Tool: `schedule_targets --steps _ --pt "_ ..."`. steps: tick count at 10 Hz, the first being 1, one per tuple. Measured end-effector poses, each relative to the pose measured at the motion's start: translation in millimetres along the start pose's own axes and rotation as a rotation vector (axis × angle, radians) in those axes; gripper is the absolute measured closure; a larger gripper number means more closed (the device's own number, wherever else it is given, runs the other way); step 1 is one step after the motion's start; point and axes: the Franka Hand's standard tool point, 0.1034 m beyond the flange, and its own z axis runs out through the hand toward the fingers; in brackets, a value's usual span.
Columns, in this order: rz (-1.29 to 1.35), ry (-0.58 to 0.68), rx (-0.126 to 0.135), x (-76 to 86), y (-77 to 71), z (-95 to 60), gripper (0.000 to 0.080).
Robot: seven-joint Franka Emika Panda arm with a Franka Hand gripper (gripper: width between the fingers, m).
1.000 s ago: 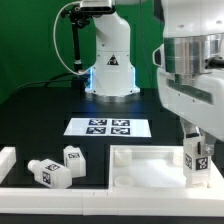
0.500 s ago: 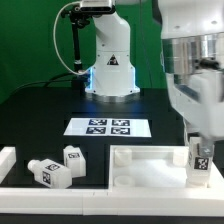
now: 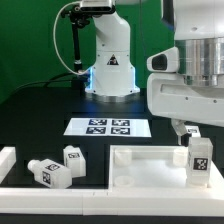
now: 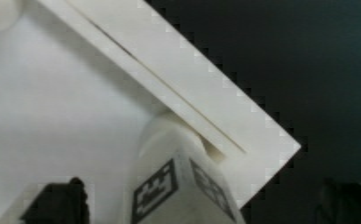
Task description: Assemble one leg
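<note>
The gripper point(image 3: 190, 130) is hanging still at the leg point(image 3: 199, 160) at lower right. Both views are showing its fingers point(image 4: 56, 200) spread apart, off the leg point(image 4: 180, 180).

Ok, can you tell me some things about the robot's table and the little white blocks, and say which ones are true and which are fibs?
1. A leg stands upright at the corner of the white panel. True.
2. The marker board lies on top of the white panel. False: it lies flat on the dark table, behind the panel.
3. Two more legs lie on the table at the exterior view's left. True.
4. The gripper is carrying one of those two legs. False: both lie on the table, far from it.
5. The standing leg has a black-and-white tag sticker. True.
</note>
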Motion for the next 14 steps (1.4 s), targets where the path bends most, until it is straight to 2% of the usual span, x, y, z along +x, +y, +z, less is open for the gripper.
schedule_targets --steps 2,5,8,10,12,14 --pt "-0.157 0.006 -0.009 1.8 1.6 0.0 0.0150" --pt "-0.658 0.007 -0.055 4.9 3.1 7.6 0.0150" --pt "-0.615 0.008 -0.055 5.3 3.6 7.8 0.0177" --pt "-0.482 0.011 -0.053 5.3 3.6 7.9 0.0511" --pt "-0.332 0.016 -0.053 6.6 4.7 8.0 0.0511" --pt "-0.008 0.023 -0.050 6.7 4.6 9.3 0.0511"
